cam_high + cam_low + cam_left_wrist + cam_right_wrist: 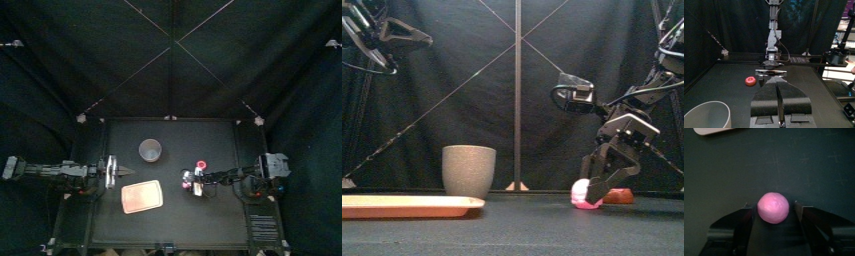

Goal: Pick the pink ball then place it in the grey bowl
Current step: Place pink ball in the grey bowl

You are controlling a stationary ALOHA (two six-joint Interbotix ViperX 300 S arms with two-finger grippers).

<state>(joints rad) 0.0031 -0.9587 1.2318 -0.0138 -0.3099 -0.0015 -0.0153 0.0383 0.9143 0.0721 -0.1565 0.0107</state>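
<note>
The pink ball [773, 207] lies on the black table between the jaws of my right gripper [773, 212], which stand open close to either side of it with a thin gap each. In the front view the ball [587, 193] rests on the table under the right gripper [593, 186]. From above, the ball [189, 178] is right of centre. The tall grey speckled cup [469, 170] stands upright at the middle back [150, 150], well left of the ball. My left gripper [781, 102] rests shut and empty at the table's left [120, 172].
A flat pink tray [140, 196] lies front left of the ball, its rim low in the front view [409, 205]. A small red toy [619, 196] sits just behind the ball, also seen from the left wrist [750, 81].
</note>
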